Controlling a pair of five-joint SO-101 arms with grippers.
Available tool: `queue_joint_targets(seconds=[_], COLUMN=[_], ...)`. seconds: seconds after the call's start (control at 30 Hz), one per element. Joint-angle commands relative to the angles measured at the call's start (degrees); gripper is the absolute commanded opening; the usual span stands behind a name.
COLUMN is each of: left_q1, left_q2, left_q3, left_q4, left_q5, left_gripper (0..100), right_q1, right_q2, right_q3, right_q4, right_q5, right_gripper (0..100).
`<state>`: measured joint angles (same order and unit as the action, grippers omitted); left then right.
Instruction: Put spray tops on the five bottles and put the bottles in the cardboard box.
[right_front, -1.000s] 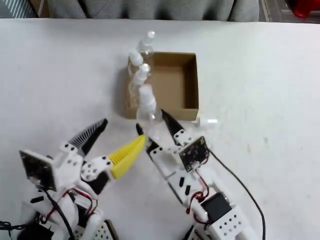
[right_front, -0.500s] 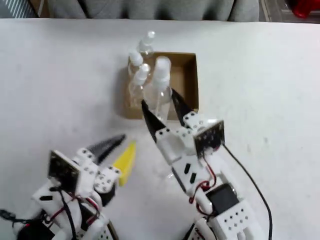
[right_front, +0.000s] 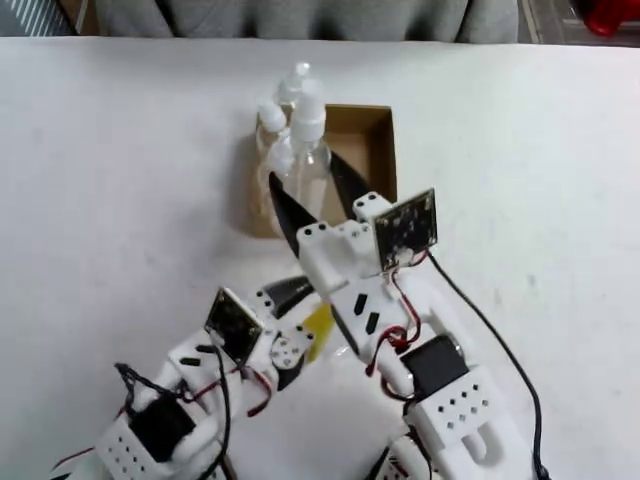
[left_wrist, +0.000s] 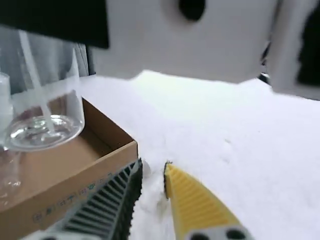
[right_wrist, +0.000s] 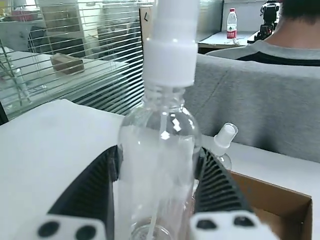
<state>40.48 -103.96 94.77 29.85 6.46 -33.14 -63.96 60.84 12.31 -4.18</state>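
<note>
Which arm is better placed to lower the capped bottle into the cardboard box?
Right. The right gripper holds the bottle upright over the cardboard box. The left gripper holds nothing and sits low over the table by the box's near corner.

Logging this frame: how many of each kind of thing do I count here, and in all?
Bottles with spray tops: 4
Cardboard box: 1
Claws: 2, the right claw around one bottle, and the left claw
Total: 7
</note>
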Motion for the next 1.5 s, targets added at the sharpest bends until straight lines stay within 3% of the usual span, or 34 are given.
queue_joint_targets(seconds=[0.0,0.37,0.87,1.03,1.2,1.47], left_q1=[0.4,-5.05,-5.05,-5.05,-6.46,-25.63], left_q2=[-0.92,-0.92,-0.84,-0.84,-0.84,-0.84], left_q3=[1.85,2.2,2.2,2.2,2.2,2.2], left_q4=[-7.74,-8.88,-8.44,-7.91,1.05,7.65], left_q5=[-0.44,-0.44,-0.44,-0.62,-0.88,-0.97], left_gripper=[2,2,2,2,2,2], right_q1=[0.22,-3.56,-3.38,-2.77,3.65,13.05], right_q2=[-0.04,-1.45,-11.65,-11.38,-10.33,5.41], right_q3=[-3.08,-3.52,-6.33,-7.47,-6.59,-6.51], right_q4=[1.36,14.37,27.74,26.77,20.09,8.04], right_q5=[-1.58,-1.49,-1.05,-0.97,2.81,3.6], right_gripper=[1.5,1.5,1.5,1.5,1.5,1.5])
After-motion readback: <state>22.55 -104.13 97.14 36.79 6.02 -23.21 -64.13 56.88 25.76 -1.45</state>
